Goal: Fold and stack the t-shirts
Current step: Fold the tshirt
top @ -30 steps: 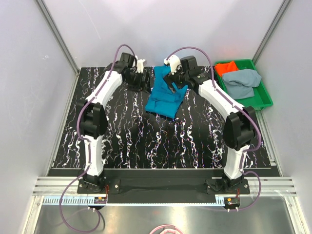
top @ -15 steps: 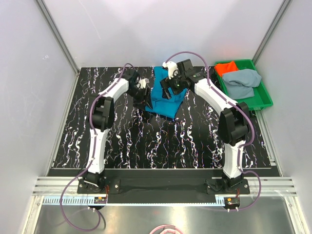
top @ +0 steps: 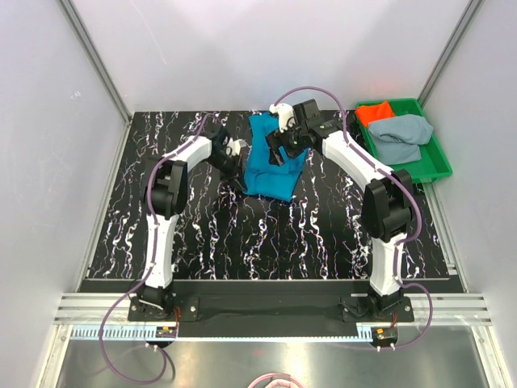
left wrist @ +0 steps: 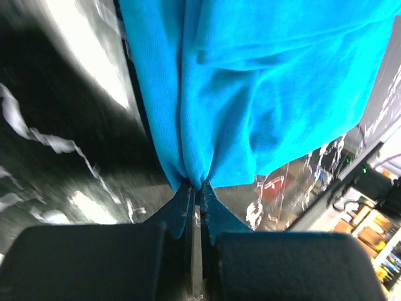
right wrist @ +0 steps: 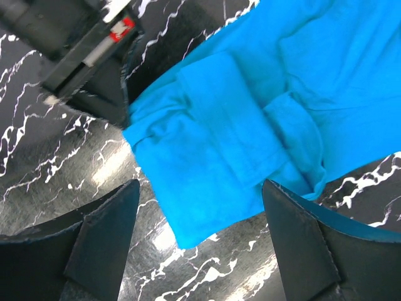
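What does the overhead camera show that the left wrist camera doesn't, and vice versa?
Only overhead: the green tray holding the orange-red shirt and grey-blue shirt. Only left wrist: a clear view of the left gripper's fingers shut on a pinched fold of the teal-blue shirt. Both: that shirt lying on the black marbled table.

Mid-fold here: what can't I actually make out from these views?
1. Top view: the right gripper covers the middle of the teal shirt, hiding the folds beneath.
2. Top view: the left gripper is too small and dark to judge its grip. Only the wrist views show it pinching the cloth's edge.
3. Both wrist views: the shirt runs off the frame edges.
4. Tray, top view: the grey-blue shirt hides the near part of the orange-red shirt.
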